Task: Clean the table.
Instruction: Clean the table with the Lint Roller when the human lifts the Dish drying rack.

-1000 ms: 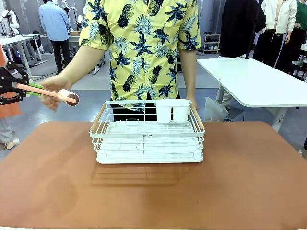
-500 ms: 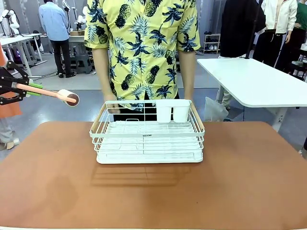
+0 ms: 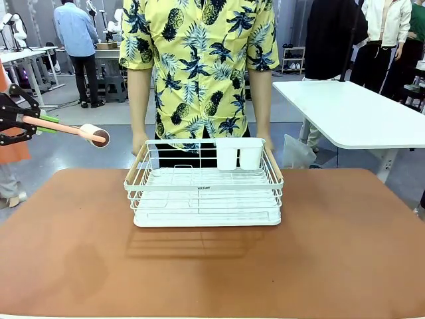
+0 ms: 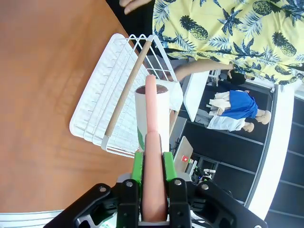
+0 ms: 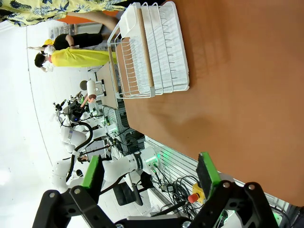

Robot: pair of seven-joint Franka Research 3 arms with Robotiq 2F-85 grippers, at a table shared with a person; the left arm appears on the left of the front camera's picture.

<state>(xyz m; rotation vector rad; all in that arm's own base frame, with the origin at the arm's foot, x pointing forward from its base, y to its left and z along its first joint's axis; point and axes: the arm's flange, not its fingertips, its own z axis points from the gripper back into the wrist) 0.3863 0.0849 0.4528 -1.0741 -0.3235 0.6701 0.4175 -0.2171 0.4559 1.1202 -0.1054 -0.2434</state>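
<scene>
My left gripper (image 3: 44,125) hovers off the table's left far corner, shut on the pink handle of a lint roller (image 3: 95,135) whose white roll points toward the person. In the left wrist view the green pads (image 4: 137,167) clamp the handle, and the roll (image 4: 153,110) sticks out over the rack's end. The reddish-brown table (image 3: 212,272) carries a white wire dish rack (image 3: 204,189) at its far middle. My right gripper (image 5: 149,173) stands open, high beside the table, with nothing between its fingers.
A person in a yellow pineapple shirt stands at the far edge, one hand (image 3: 139,143) and the other hand (image 3: 265,141) hanging just behind the rack's far corners. A white-topped table (image 3: 358,113) stands at the back right.
The person's hand has let go of the roller's head and drawn back; both arms now hang by the rack. My left gripper and the roller have stayed put.
</scene>
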